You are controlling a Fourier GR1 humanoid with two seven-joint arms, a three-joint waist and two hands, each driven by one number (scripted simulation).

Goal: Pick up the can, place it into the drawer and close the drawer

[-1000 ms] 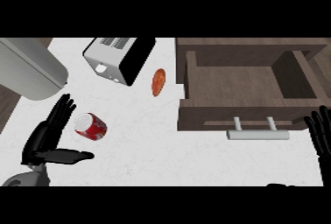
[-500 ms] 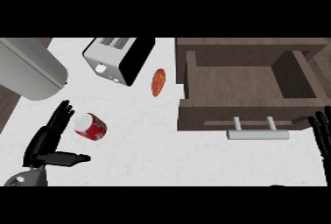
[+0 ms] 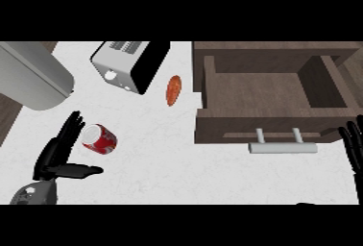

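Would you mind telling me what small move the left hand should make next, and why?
Probably curl the left hand round the red can: its fingers are straight beside the can, not yet holding it, and the drawer already stands open.

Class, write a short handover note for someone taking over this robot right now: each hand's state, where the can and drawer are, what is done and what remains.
Left hand: open, fingers straight, just left of the can, thumb out below it; not gripping.
Right hand: open, resting at the right edge, beside the drawer's handle.
Can: red, standing upright on the counter.
Drawer: pulled open, nothing visible inside.
Done: drawer open. Left: grasp the can, place it in the drawer, close the drawer.
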